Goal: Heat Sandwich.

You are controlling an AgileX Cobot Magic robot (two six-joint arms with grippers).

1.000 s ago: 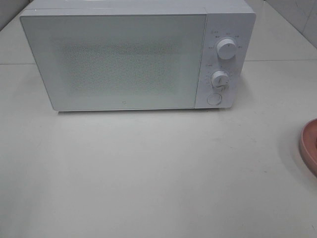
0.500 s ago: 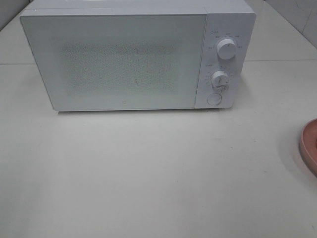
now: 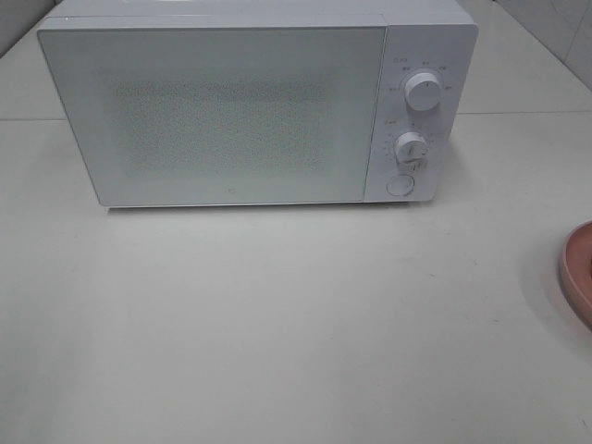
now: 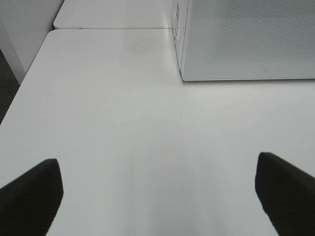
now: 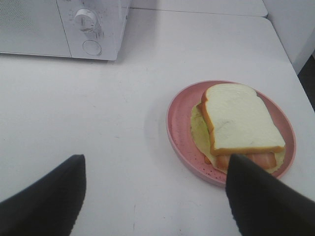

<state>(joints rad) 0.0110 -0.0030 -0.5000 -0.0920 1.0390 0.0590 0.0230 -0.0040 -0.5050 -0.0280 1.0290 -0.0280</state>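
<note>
The sandwich (image 5: pixel 238 123), pale bread over a red-orange filling, lies on a round pink plate (image 5: pixel 179 128) in the right wrist view. My right gripper (image 5: pixel 157 196) hangs open above the table, with the plate just beyond its one finger (image 5: pixel 261 201). In the exterior high view only the plate's rim (image 3: pixel 578 273) shows at the right edge. The white microwave (image 3: pixel 250 102) stands at the back with its door shut. My left gripper (image 4: pixel 157 191) is open over bare table near the microwave's front left corner (image 4: pixel 183 73). Neither arm appears in the exterior high view.
Two knobs (image 3: pixel 423 92) and a round button (image 3: pixel 400 184) sit on the microwave's right panel. The table's left edge (image 4: pixel 24 83) drops off beside the left gripper. A seam (image 4: pixel 113 28) joins a second table behind.
</note>
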